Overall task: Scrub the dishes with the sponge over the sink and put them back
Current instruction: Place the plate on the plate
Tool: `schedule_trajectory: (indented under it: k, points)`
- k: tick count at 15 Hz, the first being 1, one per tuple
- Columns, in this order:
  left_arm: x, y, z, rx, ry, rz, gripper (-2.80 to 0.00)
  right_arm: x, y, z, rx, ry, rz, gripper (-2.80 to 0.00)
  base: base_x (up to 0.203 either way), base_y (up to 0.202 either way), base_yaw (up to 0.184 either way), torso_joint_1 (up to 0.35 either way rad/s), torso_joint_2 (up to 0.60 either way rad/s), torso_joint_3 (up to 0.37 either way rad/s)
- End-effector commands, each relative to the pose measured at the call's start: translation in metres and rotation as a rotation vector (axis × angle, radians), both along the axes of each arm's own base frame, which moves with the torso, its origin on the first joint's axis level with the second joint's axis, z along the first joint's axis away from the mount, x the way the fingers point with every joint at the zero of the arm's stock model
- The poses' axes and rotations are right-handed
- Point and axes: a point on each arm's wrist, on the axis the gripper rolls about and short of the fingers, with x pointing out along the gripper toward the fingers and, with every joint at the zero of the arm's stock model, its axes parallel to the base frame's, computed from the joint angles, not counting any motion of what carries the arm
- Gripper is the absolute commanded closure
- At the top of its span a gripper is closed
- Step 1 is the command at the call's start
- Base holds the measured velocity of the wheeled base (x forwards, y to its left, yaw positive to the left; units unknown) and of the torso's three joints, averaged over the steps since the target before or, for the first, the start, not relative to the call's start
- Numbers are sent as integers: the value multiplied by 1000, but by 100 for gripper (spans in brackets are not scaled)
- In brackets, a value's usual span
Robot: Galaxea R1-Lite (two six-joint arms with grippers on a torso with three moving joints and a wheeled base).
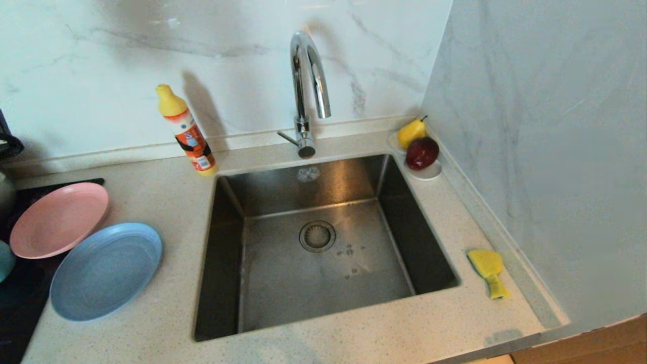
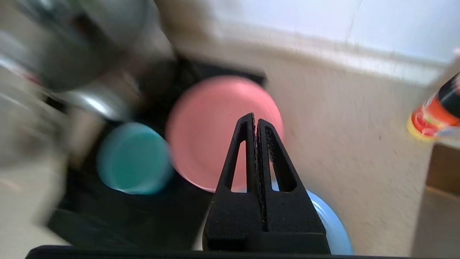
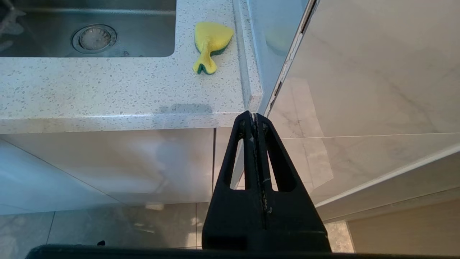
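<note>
On the counter left of the sink (image 1: 283, 275) lie the pink plate (image 1: 58, 220) and the light-blue plate (image 1: 106, 270). The teal bowl (image 1: 4, 260) peeks in at the left edge. The yellow-green sponge (image 1: 488, 268) lies on the counter to the sink's right. Neither gripper shows in the head view. In the left wrist view my left gripper (image 2: 256, 120) is shut and empty, hovering over the pink plate (image 2: 201, 136), with the bowl (image 2: 133, 158) and blue plate (image 2: 334, 226) beside it. My right gripper (image 3: 253, 117) is shut and empty, parked below the counter's front edge, short of the sponge (image 3: 210, 41).
A tall chrome tap (image 1: 308, 76) stands behind the basin. An orange bottle with a yellow cap (image 1: 187, 131) stands at the back left. A white saucer (image 1: 429, 173) with a pear and an apple sits in the back right corner. The wall (image 1: 546, 151) runs along the counter's right side. A metal pot (image 2: 72, 46) stands near the dishes.
</note>
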Motion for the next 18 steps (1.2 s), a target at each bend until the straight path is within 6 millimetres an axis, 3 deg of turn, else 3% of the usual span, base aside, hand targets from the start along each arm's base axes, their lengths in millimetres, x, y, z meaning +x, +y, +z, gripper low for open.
schedule_trajectory:
  k: [1, 6, 7, 12, 18]
  points:
    - [31, 35, -43, -145, 96, -27, 0, 0, 0, 0, -1, -2, 1, 0, 0, 0, 0, 0, 0, 0]
    - [55, 62, -89, -301, 181, -43, 0, 0, 0, 0, -1, 0, 1, 0, 0, 0, 0, 0, 0, 0]
    - [60, 65, -98, -320, 200, -41, -280, 0, 0, 0, -1, -1, 1, 0, 0, 0, 0, 0, 0, 0]
    - [88, 81, -134, -469, 223, -1, -280, 0, 0, 0, -1, -2, 1, 0, 0, 0, 0, 0, 0, 0]
    - [103, 89, -140, -580, 207, 6, -280, 0, 0, 0, -1, -2, 1, 0, 0, 0, 0, 0, 0, 0]
